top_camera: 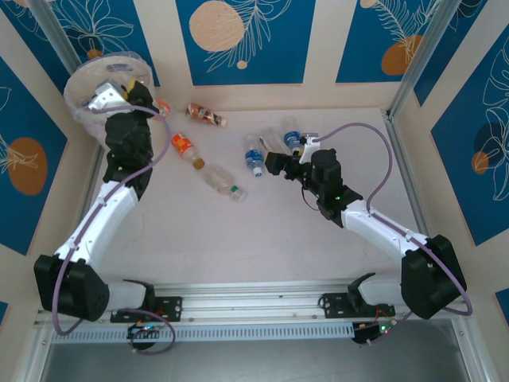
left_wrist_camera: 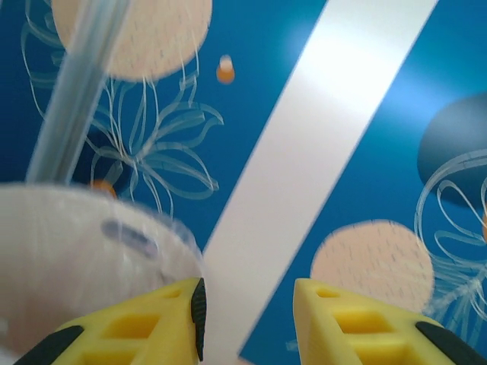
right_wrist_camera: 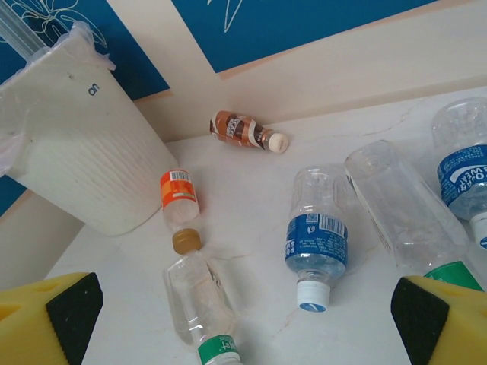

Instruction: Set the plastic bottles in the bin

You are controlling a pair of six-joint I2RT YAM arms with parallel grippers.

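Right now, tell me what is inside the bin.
From above, the bin shows its thin translucent liner, with the left gripper over its mouth. Gripper and cloudy liner cover the bottom, so whatever lies there cannot be made out.

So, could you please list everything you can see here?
bin: one, cream-white, bag-lined, far-left corner
brown-labelled bottle: one, lying by back wall
orange-labelled bottle: one, beside bin
blue-labelled bottles: two, white caps, mid-table
green-trimmed clear bottles: two, mid-table
table: one, pale, under everything
walls: blue and cream, around table
left gripper: one, yellow fingers slightly apart, nothing between, over bin
right gripper: one, yellow, wide open, low over bottles
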